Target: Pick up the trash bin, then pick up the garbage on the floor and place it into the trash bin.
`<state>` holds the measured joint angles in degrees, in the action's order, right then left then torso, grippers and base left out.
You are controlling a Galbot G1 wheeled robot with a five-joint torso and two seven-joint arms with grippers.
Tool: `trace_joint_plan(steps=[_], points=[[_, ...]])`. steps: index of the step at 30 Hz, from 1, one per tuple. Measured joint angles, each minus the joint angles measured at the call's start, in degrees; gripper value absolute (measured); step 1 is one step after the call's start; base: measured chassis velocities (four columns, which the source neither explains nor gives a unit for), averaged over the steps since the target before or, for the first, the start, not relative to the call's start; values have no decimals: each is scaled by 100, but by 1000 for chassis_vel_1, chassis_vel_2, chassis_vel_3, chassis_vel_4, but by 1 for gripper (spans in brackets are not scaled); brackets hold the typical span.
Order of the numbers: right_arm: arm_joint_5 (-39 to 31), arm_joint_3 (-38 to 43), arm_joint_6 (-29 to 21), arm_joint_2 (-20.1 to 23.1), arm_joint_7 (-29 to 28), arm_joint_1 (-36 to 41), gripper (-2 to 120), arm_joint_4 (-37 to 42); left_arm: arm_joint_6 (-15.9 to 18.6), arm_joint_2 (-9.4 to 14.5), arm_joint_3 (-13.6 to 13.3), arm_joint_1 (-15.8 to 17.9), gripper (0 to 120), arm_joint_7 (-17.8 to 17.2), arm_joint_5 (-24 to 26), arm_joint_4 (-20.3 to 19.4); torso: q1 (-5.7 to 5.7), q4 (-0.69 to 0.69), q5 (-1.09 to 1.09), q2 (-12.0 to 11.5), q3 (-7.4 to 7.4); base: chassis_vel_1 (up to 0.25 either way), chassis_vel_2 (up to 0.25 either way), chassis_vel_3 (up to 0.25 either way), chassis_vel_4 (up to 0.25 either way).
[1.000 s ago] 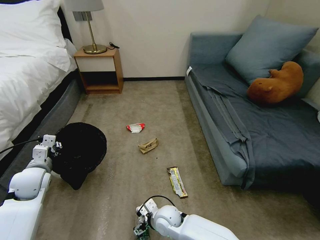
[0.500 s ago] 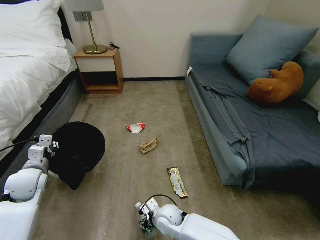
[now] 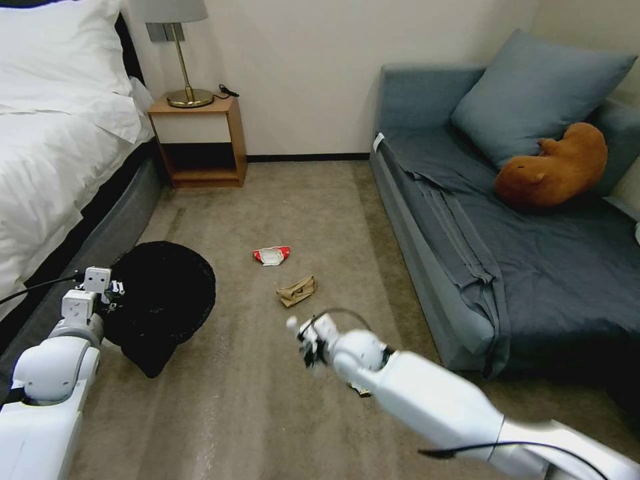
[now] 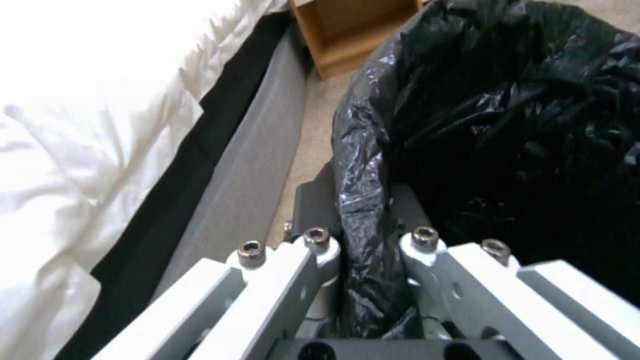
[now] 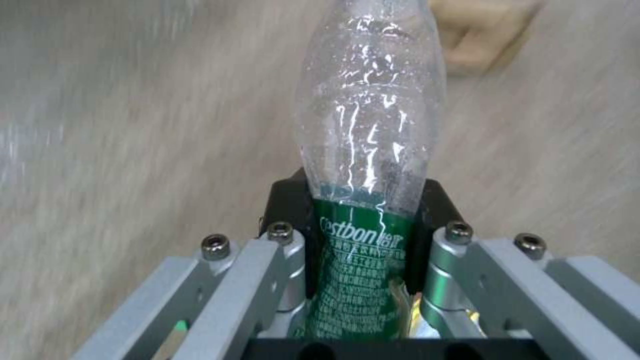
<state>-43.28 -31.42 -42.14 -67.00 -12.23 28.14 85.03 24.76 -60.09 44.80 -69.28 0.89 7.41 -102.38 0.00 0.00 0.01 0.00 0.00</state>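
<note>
The left gripper [image 4: 363, 235] is clamped on the rim of the trash bin [image 3: 160, 300], pinching its black bag and holding it near the bed [image 3: 47, 167] on the left. The right gripper [image 5: 363, 220], raised over the carpet mid-room, grips a clear bottle [image 5: 367, 150] at its green label. Beyond it lie crumpled brown paper [image 3: 297, 291] and a red-and-white wrapper [image 3: 271, 255].

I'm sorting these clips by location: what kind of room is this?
Most likely a bedroom, perhaps a hotel room: a bed with white linen, a wooden nightstand holding a brass lamp, and a grey-blue sofa across the carpeted floor.
</note>
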Motion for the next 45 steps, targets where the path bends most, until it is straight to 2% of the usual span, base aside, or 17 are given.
trace_joint_plan(steps=[5,8,14,19,23,25,28,31,45], points=[[-357,-27,-1,36,38,-615,18,337,2,-55,-85,-6,5,-1,7,-35,0,0,0,0,0,0,0,0,0],[-429,-112,10,-54,270,-1020,18,577,27,-56,-194,20,5,0,46,-75,0,1,-1,0,-1,0,0,0,0],[-724,-465,395,-524,431,-1586,18,778,74,-68,-356,134,5,-7,76,-72,0,1,-1,0,0,0,0,0,0],[-1000,-677,705,-1108,463,-1957,18,242,81,-134,-445,142,5,-9,81,-52,0,1,-2,0,0,0,0,0,0],[-1012,-753,958,-1425,464,-2017,18,-235,79,-149,-493,160,5,-9,84,-56,0,0,-3,0,0,0,0,0,0],[-928,-836,1286,-1707,452,-2001,18,-703,66,-131,-540,176,5,-8,83,-107,0,1,-2,0,0,0,0,0,0],[-851,-871,1477,-1831,436,-1957,18,-950,66,-113,-561,187,5,-5,82,-140,0,2,-2,0,0,0,0,0,0],[-747,-981,1891,-2000,304,-1776,18,-1343,66,-90,-579,212,5,-3,105,-195,0,-1,-2,0,0,0,0,0,0],[-587,-1138,1996,-2209,17,-1413,18,-1368,115,-116,-661,267,5,-14,222,-221,0,0,-1,0,0,0,0,0,0]])
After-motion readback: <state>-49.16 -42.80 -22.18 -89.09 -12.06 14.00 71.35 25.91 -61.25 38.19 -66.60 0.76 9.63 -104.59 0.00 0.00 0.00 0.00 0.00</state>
